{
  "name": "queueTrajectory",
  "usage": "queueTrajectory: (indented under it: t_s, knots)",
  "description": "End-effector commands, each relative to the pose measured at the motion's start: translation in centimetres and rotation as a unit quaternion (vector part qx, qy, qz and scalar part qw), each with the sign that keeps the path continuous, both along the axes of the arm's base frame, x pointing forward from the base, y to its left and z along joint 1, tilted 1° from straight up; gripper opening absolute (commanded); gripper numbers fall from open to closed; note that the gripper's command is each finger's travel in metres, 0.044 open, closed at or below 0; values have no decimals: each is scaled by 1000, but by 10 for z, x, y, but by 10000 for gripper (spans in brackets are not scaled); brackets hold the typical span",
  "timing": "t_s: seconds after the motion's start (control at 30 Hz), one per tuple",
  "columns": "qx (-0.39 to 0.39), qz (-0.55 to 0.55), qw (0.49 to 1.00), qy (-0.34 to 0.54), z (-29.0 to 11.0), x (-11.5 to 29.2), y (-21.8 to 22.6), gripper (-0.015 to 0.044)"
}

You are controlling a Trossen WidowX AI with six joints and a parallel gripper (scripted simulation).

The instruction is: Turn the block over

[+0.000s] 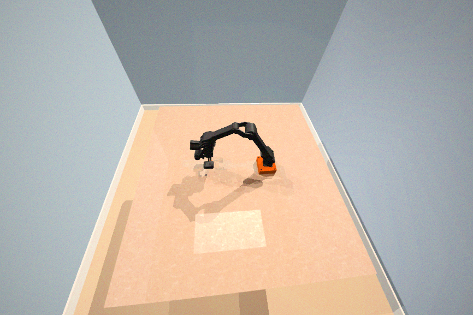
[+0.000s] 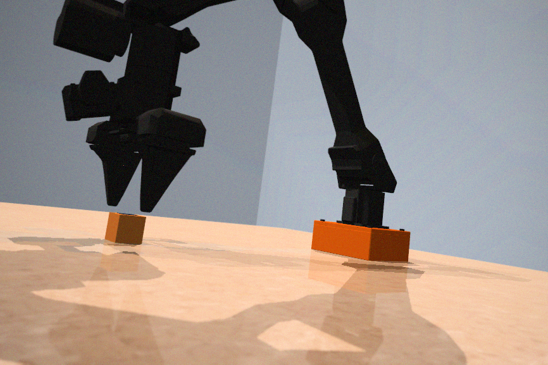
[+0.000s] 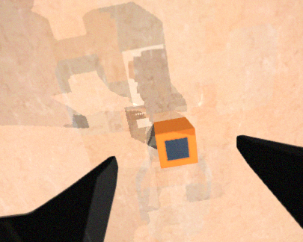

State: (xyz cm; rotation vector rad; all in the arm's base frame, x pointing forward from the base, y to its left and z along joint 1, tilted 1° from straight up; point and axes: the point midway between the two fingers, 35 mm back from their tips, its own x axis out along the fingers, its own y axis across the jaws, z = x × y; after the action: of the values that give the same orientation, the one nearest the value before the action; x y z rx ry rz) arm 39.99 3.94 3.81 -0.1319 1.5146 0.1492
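Note:
A small orange block (image 2: 130,229) (image 3: 173,128) rests flat on the table (image 1: 305,227) (image 2: 495,329) (image 3: 270,82). Its marked side, with a dark blue square (image 3: 177,149), faces up. My gripper (image 2: 129,208) (image 3: 176,151) is open and empty. It points down, with its fingertips a little above the block's top in the exterior view. In the wrist view the block appears between the two fingertips, turned slightly relative to them. In the top view the block is hidden behind the gripper.
The arm's orange base (image 1: 266,170) (image 2: 340,239) stands on the table to the right of the block in the top and exterior views. Shadows and reflections of the arm lie across the table. A bright rectangular patch (image 1: 229,231) shows toward the front. Blue-grey walls surround the area.

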Motion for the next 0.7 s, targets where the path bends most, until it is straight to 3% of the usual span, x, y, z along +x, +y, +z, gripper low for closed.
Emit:
queueTrajectory:
  t_s: [0.0, 0.37, 0.67]
  knots:
    - [-3, 2, 1000, 3, -8, -1, -1, 440]
    - [-3, 2, 1000, 4, -24, -1, -1, 440]
    - [-3, 2, 1000, 4, -24, -1, -1, 204]
